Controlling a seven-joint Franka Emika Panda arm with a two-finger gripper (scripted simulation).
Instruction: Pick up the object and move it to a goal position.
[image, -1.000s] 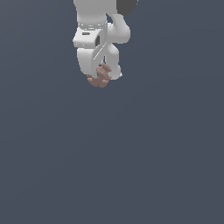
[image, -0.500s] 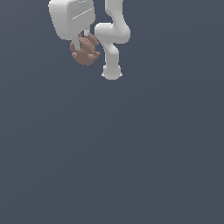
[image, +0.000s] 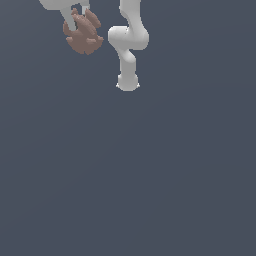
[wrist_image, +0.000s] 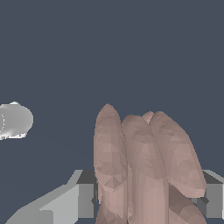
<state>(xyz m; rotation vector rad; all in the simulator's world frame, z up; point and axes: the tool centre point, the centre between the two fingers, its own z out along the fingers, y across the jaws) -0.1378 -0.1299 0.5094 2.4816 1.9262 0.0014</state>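
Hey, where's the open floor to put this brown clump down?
Nearly all the grey floor is bare: everything below and to either side of the arm base in the exterior view. The only crowded spot is the top, where the end effector holds the clump beside the arm.

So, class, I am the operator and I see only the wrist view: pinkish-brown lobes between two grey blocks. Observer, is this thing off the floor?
Observer: Yes. In the exterior view the reddish-brown clump hangs near the top of the picture, with nothing under it but plain dark ground.
Operator: How is it held?
Observer: The gripper comes down from above, and one white finger crosses the front of the clump.
Operator: What is the pale blob at the side of my picture?
Observer: Probably the arm's base, which stands on the ground at the exterior view's right of the clump.
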